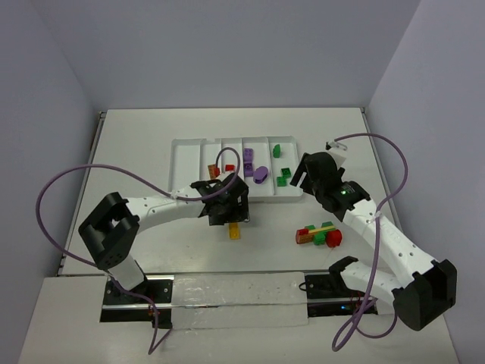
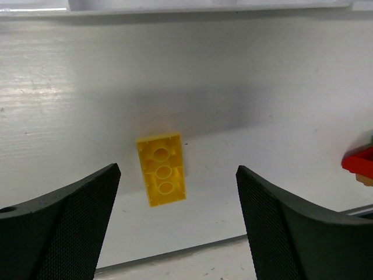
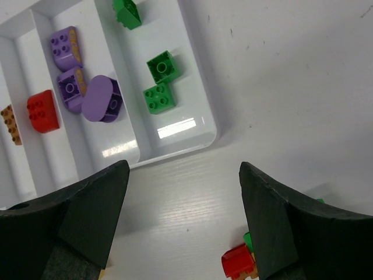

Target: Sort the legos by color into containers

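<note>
The white tray (image 1: pixel 186 152) holds sorted legos: an orange-brown one (image 1: pixel 214 171), a red one (image 1: pixel 229 167), purple ones (image 1: pixel 260 174) and green ones (image 1: pixel 285 175). On the table in front of it lies a yellow brick (image 1: pixel 235 231), studs down (image 2: pixel 162 169). My left gripper (image 1: pixel 229 212) hovers over that brick, open and empty (image 2: pixel 178 233). My right gripper (image 1: pixel 301 173) hangs open and empty (image 3: pixel 183 216) over the table by the tray's near right corner (image 3: pixel 175 153). The green bricks (image 3: pixel 159 81), purple bricks (image 3: pixel 87 87) and red brick (image 3: pixel 42 111) show beyond it.
A stuck-together cluster of red, green, yellow and orange-brown bricks (image 1: pixel 318 236) lies on the table right of the yellow brick. Its red end shows in both wrist views (image 3: pixel 238 262) (image 2: pixel 360 162). The tray's near rim (image 2: pixel 175 7) runs just beyond the yellow brick.
</note>
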Tool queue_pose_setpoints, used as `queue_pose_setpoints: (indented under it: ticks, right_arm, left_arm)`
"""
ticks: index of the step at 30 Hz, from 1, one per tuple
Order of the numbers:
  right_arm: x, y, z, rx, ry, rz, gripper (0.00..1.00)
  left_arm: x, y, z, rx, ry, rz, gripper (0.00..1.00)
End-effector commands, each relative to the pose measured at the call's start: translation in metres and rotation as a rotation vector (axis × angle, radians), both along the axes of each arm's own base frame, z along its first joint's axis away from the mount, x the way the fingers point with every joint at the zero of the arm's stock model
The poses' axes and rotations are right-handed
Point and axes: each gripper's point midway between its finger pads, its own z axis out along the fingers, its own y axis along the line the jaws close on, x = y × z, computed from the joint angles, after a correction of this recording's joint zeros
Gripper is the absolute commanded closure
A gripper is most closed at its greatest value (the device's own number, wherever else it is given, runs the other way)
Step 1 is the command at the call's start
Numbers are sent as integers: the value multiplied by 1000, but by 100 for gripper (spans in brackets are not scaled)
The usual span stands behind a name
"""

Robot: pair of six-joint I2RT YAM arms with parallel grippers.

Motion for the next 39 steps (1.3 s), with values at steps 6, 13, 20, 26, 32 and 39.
queue_pose_setpoints:
  ticks: [6,13,20,26,32,39]
  right_arm:
    - [-4,-13,14,-13,-58,-36,16]
    - [-6,-12,9,-2,-49,-39,16]
    - [-5,-12,12,3,-57,-41,16]
    - [-7,-13,16,9,-70,-42,16]
    - [-11,-12,16,20,-74,-30,16]
    - [-24,-1,9,90,-61,22,16]
  left_arm:
    - [5,-6,-14,70,-7,92,21]
    - [-1,-4,-27,160,2,80,45]
    - [15,10,14,232,-99,100,88]
    - [69,61,97,266,-252,212,92]
    - [152,145,150,165,-371,395,93]
    - [222,176,133,135,-387,476,91]
